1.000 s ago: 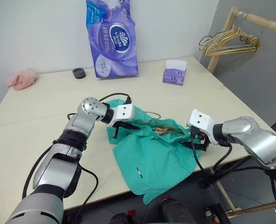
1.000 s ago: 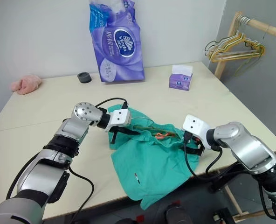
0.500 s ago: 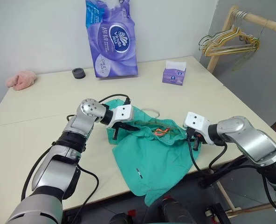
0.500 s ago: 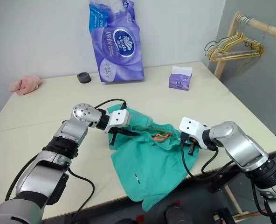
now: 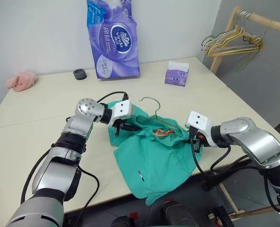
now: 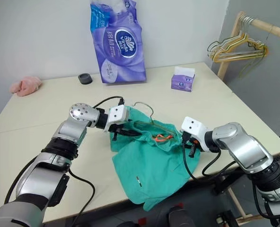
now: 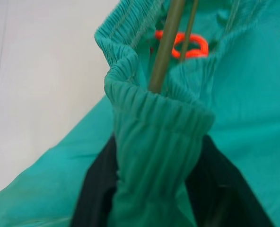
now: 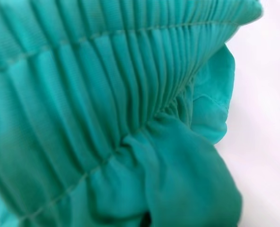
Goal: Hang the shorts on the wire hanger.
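The shorts [image 5: 154,151] hang between both raised grippers' fingers, hanger [image 5: 152,105] inside.

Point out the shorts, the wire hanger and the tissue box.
shorts [image 5: 154,158]: left eye view, flat fabric below the waistband.
wire hanger [image 5: 150,99]: left eye view, curved hook.
tissue box [image 5: 177,76]: left eye view, purple front.

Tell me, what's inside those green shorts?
A wire hanger runs inside the waistband of the shorts, hook poking out, beside an orange loop. Fabric covers the rest of the hanger.

Bare table [image 5: 45,109] lies open left of the shorts [image 5: 152,158]; tissue box [image 5: 177,75] and toilet-paper pack [image 5: 112,40] crowd the far edge.
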